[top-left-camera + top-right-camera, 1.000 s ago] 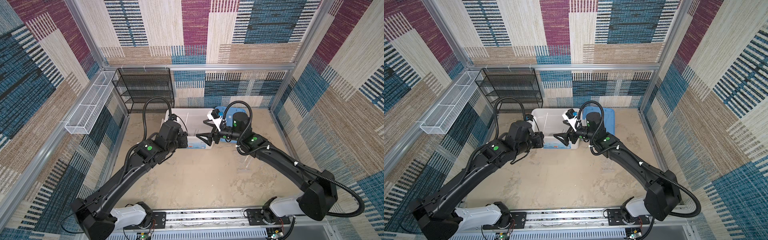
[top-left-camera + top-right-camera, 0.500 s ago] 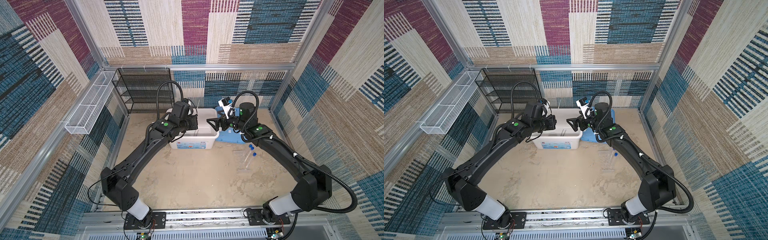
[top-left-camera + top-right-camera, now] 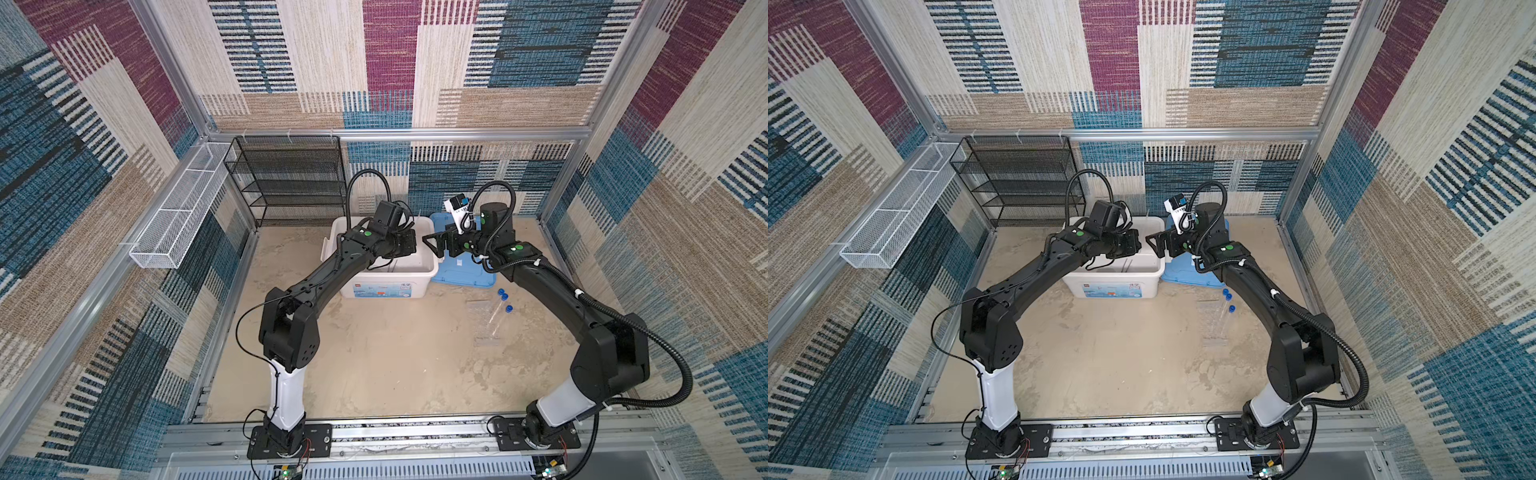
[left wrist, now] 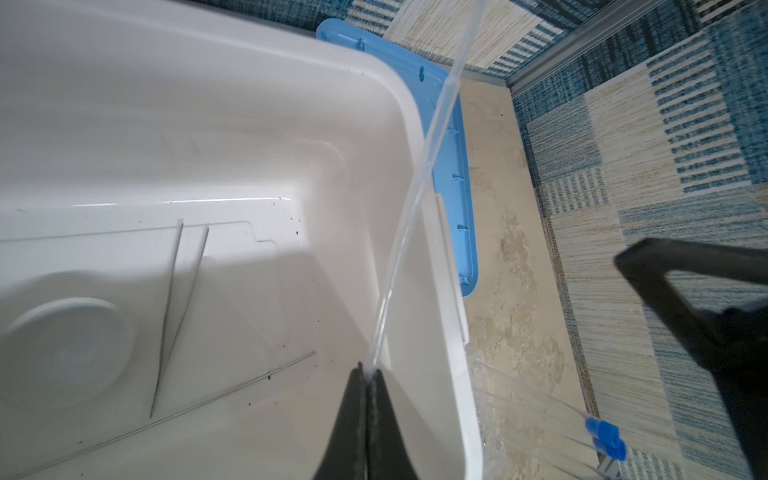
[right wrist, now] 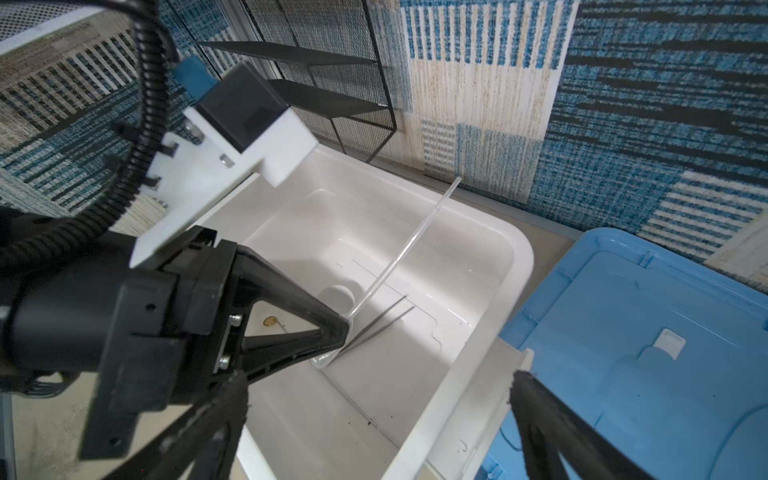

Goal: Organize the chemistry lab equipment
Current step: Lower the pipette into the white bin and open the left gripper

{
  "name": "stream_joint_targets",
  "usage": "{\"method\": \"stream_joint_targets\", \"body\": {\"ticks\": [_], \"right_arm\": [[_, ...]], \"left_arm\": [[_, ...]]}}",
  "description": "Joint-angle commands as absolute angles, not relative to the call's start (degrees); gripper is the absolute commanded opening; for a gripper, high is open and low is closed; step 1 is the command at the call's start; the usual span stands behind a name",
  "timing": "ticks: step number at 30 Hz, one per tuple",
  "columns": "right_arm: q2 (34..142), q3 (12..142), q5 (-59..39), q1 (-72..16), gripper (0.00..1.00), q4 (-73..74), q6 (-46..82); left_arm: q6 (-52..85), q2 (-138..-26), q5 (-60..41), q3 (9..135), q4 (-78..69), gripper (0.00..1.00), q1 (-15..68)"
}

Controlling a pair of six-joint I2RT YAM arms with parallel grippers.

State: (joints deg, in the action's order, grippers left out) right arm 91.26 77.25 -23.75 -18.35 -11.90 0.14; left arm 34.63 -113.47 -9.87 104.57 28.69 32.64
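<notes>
Beige stained tabletop point(image 3: 395, 365) bears test tubes point(image 3: 504, 296); patchwork carpet walls point(image 3: 390, 50) around

Top views look down on everything; both wrist cameras closely share the tub point(image 4: 353, 124).

The near half of the table point(image 3: 382, 365) lies bare between the arms. At the far middle, the white tub point(image 3: 382, 280) is crowded: the left gripper point(image 5: 343, 328) hangs over it, pinching a dropper point(image 5: 399, 257) that slants up across its right part. Tweezers point(image 4: 178, 316) and a round dish point(image 4: 62, 349) occupy its floor. The right gripper point(image 3: 432, 246), jaws wide, blocks the tub's right rim above the blue lid point(image 3: 461, 274). Right of centre, test tubes point(image 3: 504, 296) and what seems a clear rack point(image 3: 482, 324) lie beside the right arm point(image 3: 552, 286). A black shelf point(image 3: 291, 183) fills the far left
</notes>
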Motion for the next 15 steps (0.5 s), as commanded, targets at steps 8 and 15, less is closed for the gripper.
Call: {"method": "stream_joint_targets", "body": {"ticks": [8,15], "right_arm": [[92.0,77.0,-22.4,-18.3,1.00,-12.4,-1.1],[93.4,78.0,-19.1,-18.3,1.00,-13.3,-2.8]], "left_arm": [[42.3,-116.0,-10.8,98.2,19.8,0.00,33.4],[43.5,-118.9,-11.4,99.1,19.4,0.00,33.6]]}}
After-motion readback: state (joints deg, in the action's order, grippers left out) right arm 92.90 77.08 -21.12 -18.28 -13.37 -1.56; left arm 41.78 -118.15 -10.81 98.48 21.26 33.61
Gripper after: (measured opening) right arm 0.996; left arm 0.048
